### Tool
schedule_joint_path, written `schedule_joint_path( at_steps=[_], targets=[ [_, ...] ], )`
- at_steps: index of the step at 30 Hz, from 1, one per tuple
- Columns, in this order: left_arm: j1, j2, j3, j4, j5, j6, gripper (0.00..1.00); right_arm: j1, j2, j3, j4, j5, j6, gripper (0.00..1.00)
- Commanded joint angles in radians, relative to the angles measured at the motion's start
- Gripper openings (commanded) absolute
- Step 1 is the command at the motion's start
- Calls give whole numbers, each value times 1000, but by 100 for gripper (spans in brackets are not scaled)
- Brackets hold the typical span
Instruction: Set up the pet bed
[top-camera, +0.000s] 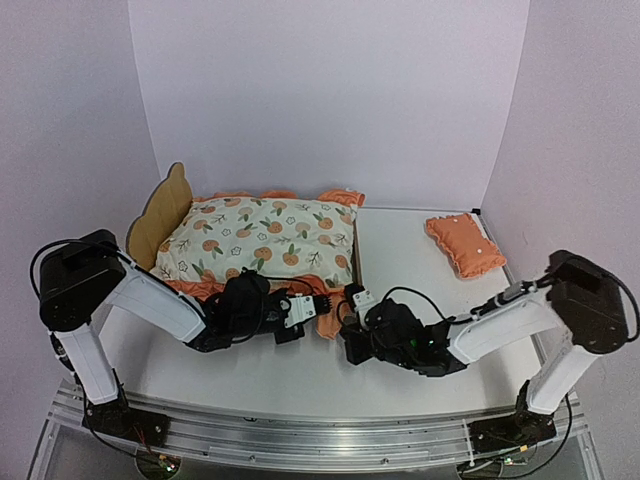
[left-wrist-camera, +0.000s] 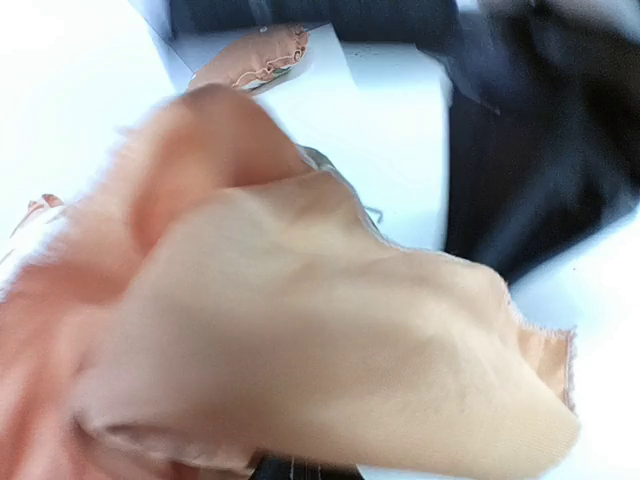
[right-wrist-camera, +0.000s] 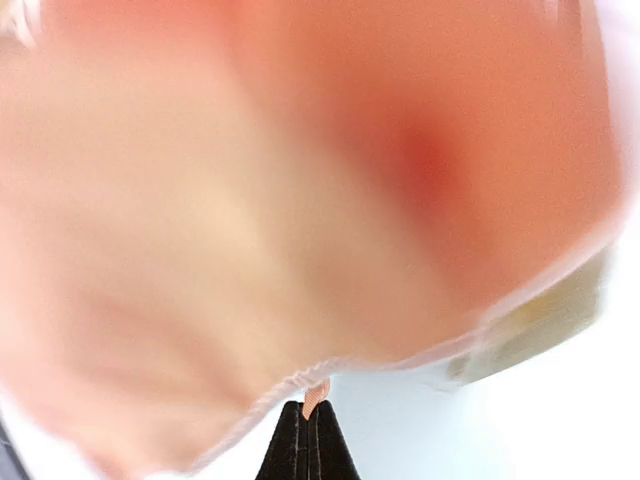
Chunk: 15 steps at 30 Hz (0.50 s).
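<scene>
The right end effector (right-wrist-camera: 314, 408) pinches the orange-print ruffled mattress pad (top-camera: 265, 235) lying in the light plywood pet bed (top-camera: 160, 215); fabric covers the left end effector (top-camera: 317, 304), so I cannot tell its grip.

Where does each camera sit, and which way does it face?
Top external: above and behind the arm bases, looking down on the light plywood pet bed; both arms show.
Left wrist: on the left arm, against the orange-print ruffled mattress pad; own arm mostly hidden.
Right wrist: against that pad too; the right gripper, shut on its ruffle, shows.
Shared: top and left wrist both see the small orange pillow.
</scene>
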Motion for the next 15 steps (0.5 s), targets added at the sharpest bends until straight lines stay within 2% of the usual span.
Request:
schedule_joint_path(
  at_steps=[1,7,15],
  targets=[
    [3,-86,-5,-127,16,-70,0,-29,-209,0,-245,37,-92,0],
    [3,-98,-44,-194,39,-93,0,-89,-353,8,-405,34,-122,0],
    [3,-57,-72,-199,103,48,0,-151,-438,63,-465,2,-180,0]
  ],
)
